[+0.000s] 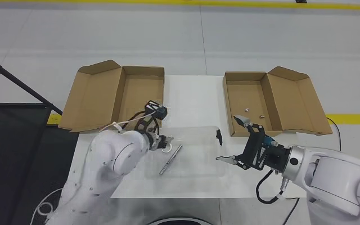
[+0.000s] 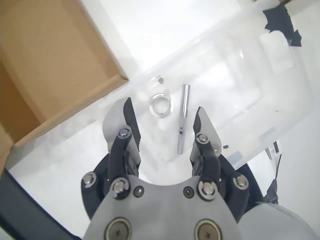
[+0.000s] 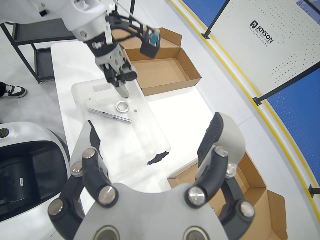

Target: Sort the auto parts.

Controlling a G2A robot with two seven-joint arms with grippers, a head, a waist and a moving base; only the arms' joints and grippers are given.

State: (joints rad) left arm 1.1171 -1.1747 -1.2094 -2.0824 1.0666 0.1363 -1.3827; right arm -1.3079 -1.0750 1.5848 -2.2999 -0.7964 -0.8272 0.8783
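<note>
Left gripper [image 2: 163,106] hangs with its jaws spread wide and holds nothing, its fingertips pointing down over the left end of a clear tray. Right gripper [image 3: 153,119] is also wide open and holds nothing; it sits over the tray's right end, near the right box.

White table [image 1: 191,90] carries everything. Two open cardboard boxes stand at its far side, well apart, each with its lid flap folded outward. The left box [image 1: 140,95] has a bare floor where it can be seen. The right box [image 1: 244,95] holds two small pale parts [image 1: 246,109] lying near its front wall.

Between the boxes, and nearer the robot, lies the clear tray [image 1: 197,140], a shallow see-through plastic tray with rounded corners. Inside it, toward the left end, lies a slim silver metal rod [image 2: 183,118], flat on the tray floor with a small hole near one end. Just beside the rod lies a silver metal ring [image 2: 160,104], flat on the tray floor and apart from the rod. The left gripper's fingertips are high above this ring, with the ring and the rod both between the open fingers in the left wrist view.

A ragged black scrap [image 1: 217,135] sits at the tray's far right corner. A tiny dark part [image 2: 160,79] rests just beyond the ring, too small to identify.
</note>
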